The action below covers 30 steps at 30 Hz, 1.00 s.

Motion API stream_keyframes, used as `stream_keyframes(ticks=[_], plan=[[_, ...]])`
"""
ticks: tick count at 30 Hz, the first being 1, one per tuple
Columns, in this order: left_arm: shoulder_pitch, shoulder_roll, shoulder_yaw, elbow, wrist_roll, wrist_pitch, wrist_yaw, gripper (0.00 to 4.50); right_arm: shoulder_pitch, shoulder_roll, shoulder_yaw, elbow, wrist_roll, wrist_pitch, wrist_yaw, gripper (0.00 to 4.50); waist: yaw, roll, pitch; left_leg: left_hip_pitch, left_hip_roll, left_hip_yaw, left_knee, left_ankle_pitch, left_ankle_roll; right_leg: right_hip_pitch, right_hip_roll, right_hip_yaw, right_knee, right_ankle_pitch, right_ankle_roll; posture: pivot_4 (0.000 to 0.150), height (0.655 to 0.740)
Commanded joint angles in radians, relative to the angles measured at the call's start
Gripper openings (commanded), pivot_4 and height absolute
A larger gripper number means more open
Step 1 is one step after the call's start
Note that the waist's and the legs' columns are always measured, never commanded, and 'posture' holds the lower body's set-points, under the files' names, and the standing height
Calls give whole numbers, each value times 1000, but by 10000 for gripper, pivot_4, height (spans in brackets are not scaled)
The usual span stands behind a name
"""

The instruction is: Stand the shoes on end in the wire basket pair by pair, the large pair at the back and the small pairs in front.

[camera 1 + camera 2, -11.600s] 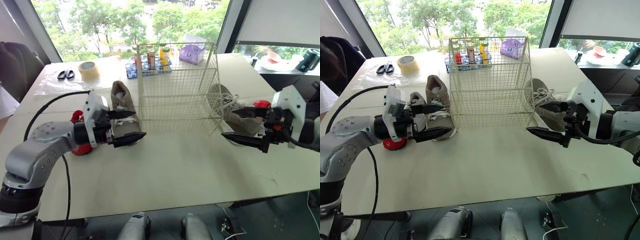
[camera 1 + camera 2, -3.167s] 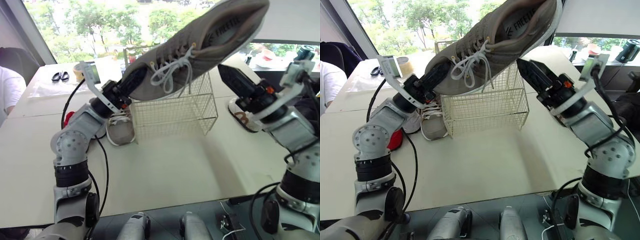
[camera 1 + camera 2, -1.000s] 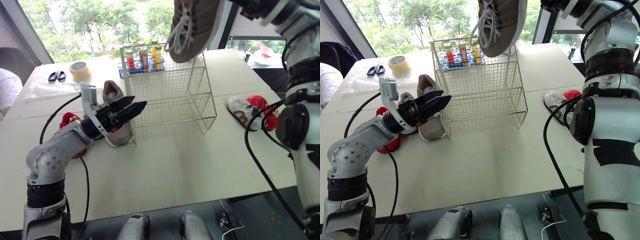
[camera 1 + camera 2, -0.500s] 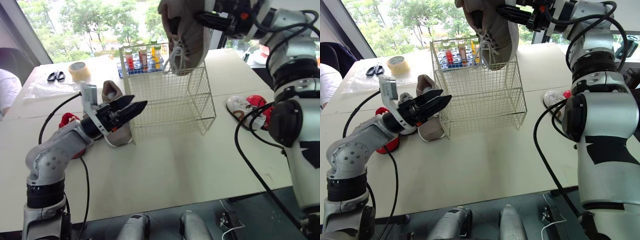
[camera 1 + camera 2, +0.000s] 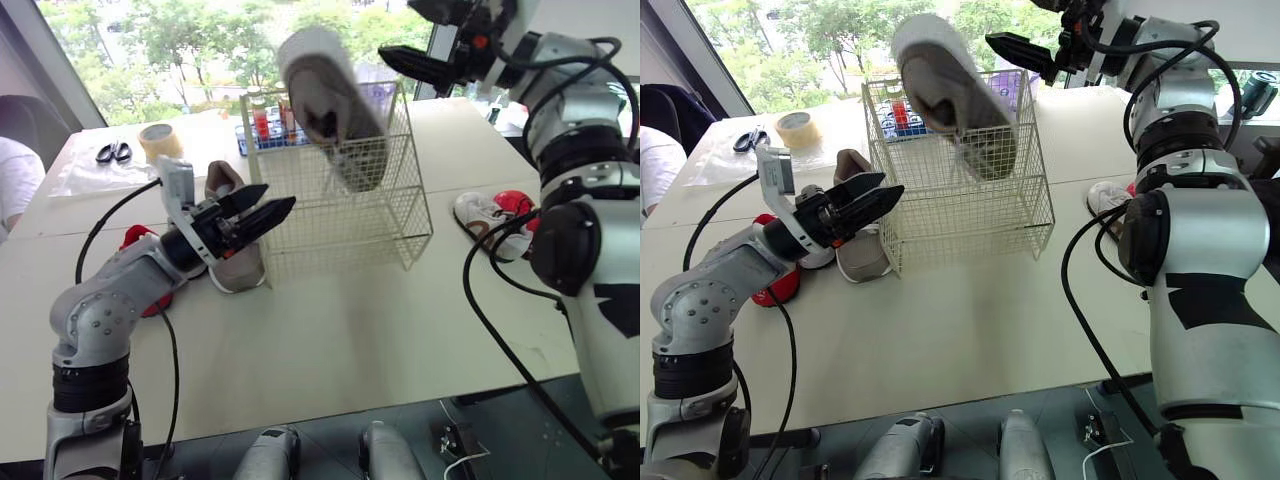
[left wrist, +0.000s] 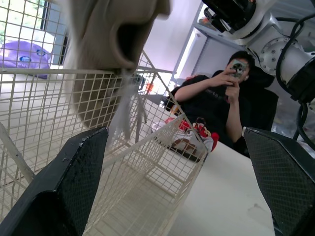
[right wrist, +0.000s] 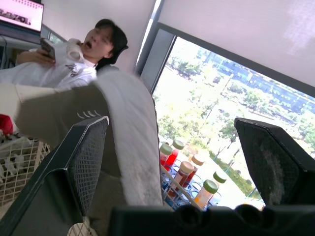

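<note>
Right claw point(image 5: 400, 28) is raised high, above and just behind the basket point(image 5: 400, 210), with its two fingers spread wide and holding nothing. Near it, apart from the fingers, a large grey shoe point(image 5: 335, 115) hangs over the basket's open top. The shoe is toe down and heel up, with its toe below the rim. We judge that it is dropping in on end, toward the back where the large pair belongs. It is blurred, so we cannot tell whether it touches the wire.

Left claw point(image 5: 278, 196) is held well up at the basket's front left corner, with its fingers apart and empty, pointing at the wire wall. It hovers in front of and well higher than the second shoe point(image 5: 240, 272) of the large pair, which lies flat on the worktop point(image 5: 350, 330) against the basket's left side. We judge that this claw is not yet placed to take that shoe.

Small shoes point(image 5: 485, 218) lie to the right, well apart from the basket. Red shoes point(image 5: 133, 240) lie on the left, partly hidden behind our left arm, which would have to move aside to reach them. Behind the basket stands a rack of bottles point(image 5: 270, 120). Farther left are tape point(image 5: 160, 142) and scissors point(image 5: 110, 152). A white sleeve point(image 5: 15, 185) shows at the left edge. Our left wrist view shows a person point(image 6: 216, 103) seated beyond the basket, holding a phone. The basket's tall walls allow entry only from above.
</note>
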Motion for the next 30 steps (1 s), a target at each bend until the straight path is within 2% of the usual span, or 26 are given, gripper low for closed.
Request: stream_keyframes(ticks=[1,6,9,14,17,21,30], plan=[[-19,0,-3,-24,12,-22,-8,45000,0,-6,-67,-37,57,45,-18,44471,0,0,0,0,0,0,0,0,0,0,0,0,0,0,0,1500,7400],[-29,-3,-6,-9,30,-25,-15,45000,51,3,-79,-113,74,61,-9,44471,0,0,0,0,0,0,0,0,0,0,0,0,0,0,0,1500,7400],[-29,0,-3,-7,39,-25,-20,45000,132,54,-42,-274,65,56,-38,44471,-6,0,0,0,0,0,0,0,0,0,0,0,0,0,0,1500,7400],[-39,-1,-11,7,65,-31,-33,45000,306,142,85,-593,-58,120,-275,44471,-23,0,0,0,0,0,1,0,-1,-2,0,0,4,0,0,1500,7400],[-43,2,-12,11,72,-31,-41,45000,365,189,145,-693,-140,142,-427,44471,-23,0,0,0,0,0,2,1,-1,-2,0,0,6,0,0,1500,7400],[-26,28,-5,0,77,-26,-64,45000,392,245,199,-745,-199,159,-546,44471,-24,0,0,0,0,0,2,1,-2,-3,0,1,8,0,0,1500,7400],[9,25,-19,-30,103,-37,-58,45000,353,346,243,-710,-265,147,-767,44471,-24,0,0,0,0,-1,2,2,-2,-3,0,1,8,0,0,1500,7400]])
